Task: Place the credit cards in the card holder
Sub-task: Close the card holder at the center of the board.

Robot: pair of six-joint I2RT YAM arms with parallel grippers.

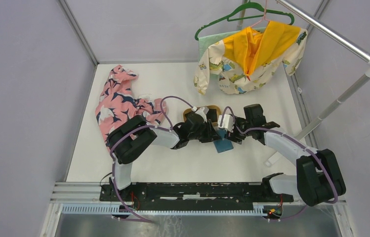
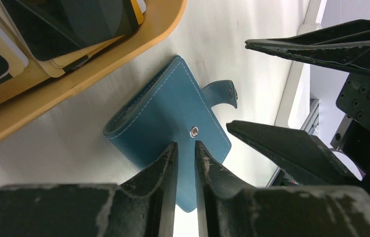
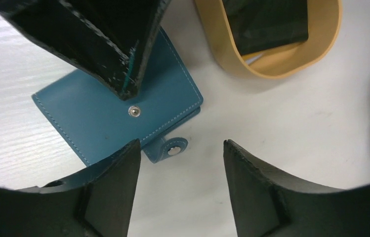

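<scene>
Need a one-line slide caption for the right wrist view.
Teal card holder, tab unsnapped, beside the tray of cards; left fingers over it, right fingers open above.

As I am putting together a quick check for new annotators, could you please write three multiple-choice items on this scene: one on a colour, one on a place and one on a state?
1. What colour is the card holder?
A. red
B. yellow
C. teal-blue

2. Where are the credit cards?
A. tucked inside the card holder
B. stacked in the tan tray
C. loose beside the card holder

3. How is the card holder's tab?
A. unfastened, sticking out at the side
B. snapped shut over the cover
C. missing

Answers:
1 C: the cover shows teal-blue in both wrist views.
2 B: the cards lie inside the tray's rim.
3 A: the snap on the cover is bare and the tab lies off to one side.
</scene>
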